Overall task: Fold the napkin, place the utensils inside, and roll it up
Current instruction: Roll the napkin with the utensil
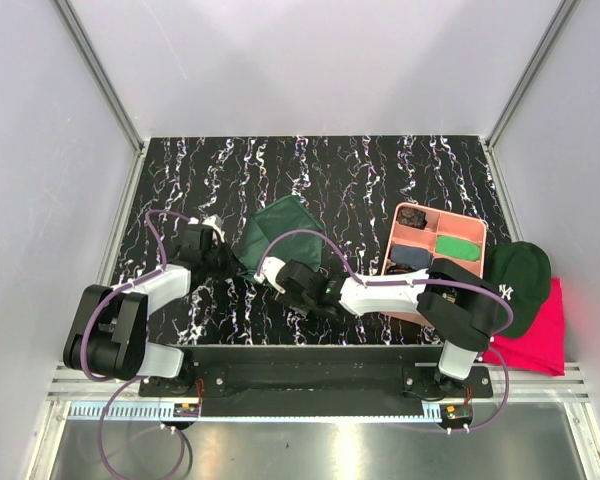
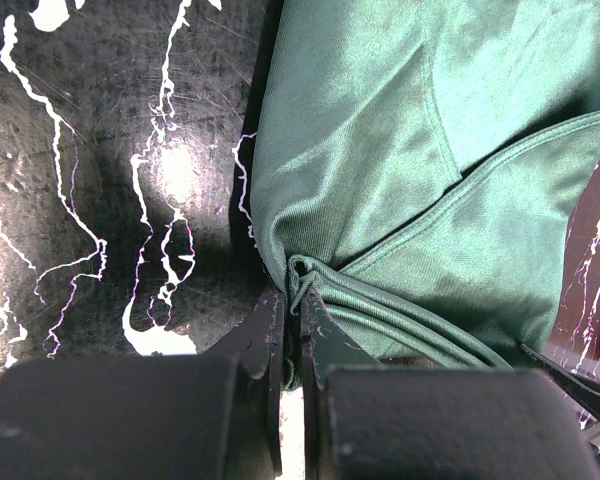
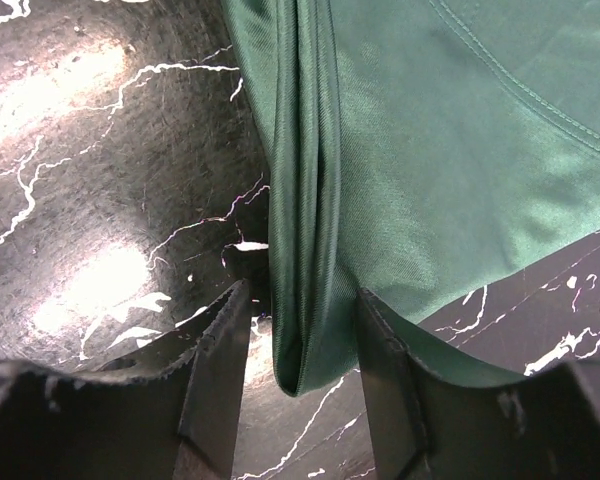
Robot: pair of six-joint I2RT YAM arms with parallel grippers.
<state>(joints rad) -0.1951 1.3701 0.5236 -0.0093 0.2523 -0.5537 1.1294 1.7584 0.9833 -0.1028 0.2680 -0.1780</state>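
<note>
The dark green napkin (image 1: 280, 232) lies folded and bunched on the black marble table, left of centre. My left gripper (image 1: 227, 256) is at its left side. In the left wrist view my left gripper (image 2: 298, 305) is shut on a bunched hem of the napkin (image 2: 380, 150). My right gripper (image 1: 272, 272) is at the napkin's near edge. In the right wrist view it (image 3: 302, 300) is open, with a folded edge of the napkin (image 3: 430, 150) hanging between its fingers; the right finger touches the cloth. No utensils show in any view.
A pink tray (image 1: 401, 214) with compartments holding dark and bright-green items stands right of centre. A dark cap (image 1: 520, 278) lies on a pink-red cloth (image 1: 536, 335) at the far right. Grey walls enclose the table.
</note>
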